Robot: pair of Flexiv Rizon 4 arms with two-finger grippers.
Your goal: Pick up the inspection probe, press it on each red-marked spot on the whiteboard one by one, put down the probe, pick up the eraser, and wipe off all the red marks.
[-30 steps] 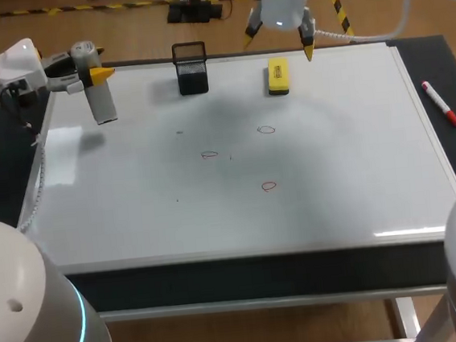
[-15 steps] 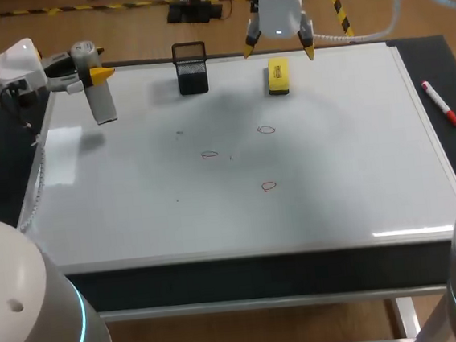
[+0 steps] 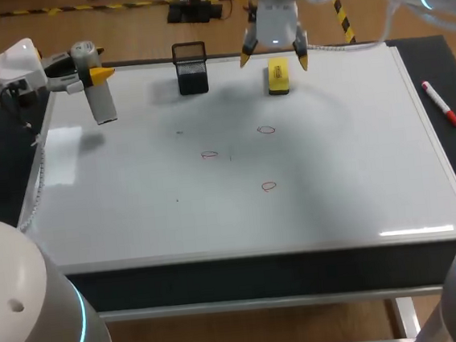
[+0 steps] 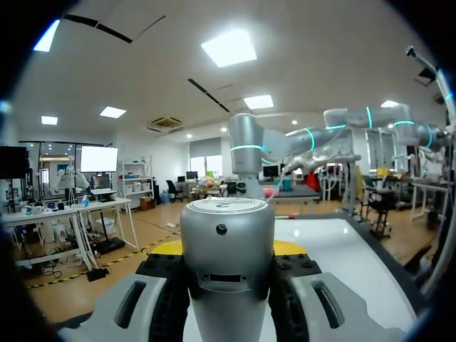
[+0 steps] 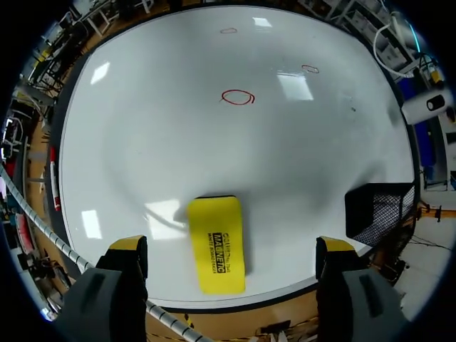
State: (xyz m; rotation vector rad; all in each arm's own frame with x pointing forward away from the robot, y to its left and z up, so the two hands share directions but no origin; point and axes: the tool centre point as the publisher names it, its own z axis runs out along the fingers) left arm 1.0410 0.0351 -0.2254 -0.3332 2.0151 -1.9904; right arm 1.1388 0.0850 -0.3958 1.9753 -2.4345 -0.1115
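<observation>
Hovers over eraser (image 5: 216, 244) with right hand (image 3: 274, 60) spread, straddling its short width, long axis running ahead through the gap. Clamps probe (image 3: 102, 102) in left hand (image 3: 93, 72), well apart from eraser.

Surfaces on the table
The whiteboard (image 3: 334, 177) is seen as smooth and glossy, with light mirrored in it; the eraser (image 3: 278, 76) is topped with smooth yellow plastic; the black holder (image 3: 192, 69) is made of fine mesh; the probe (image 3: 99, 94) is finished in satin grey.
</observation>
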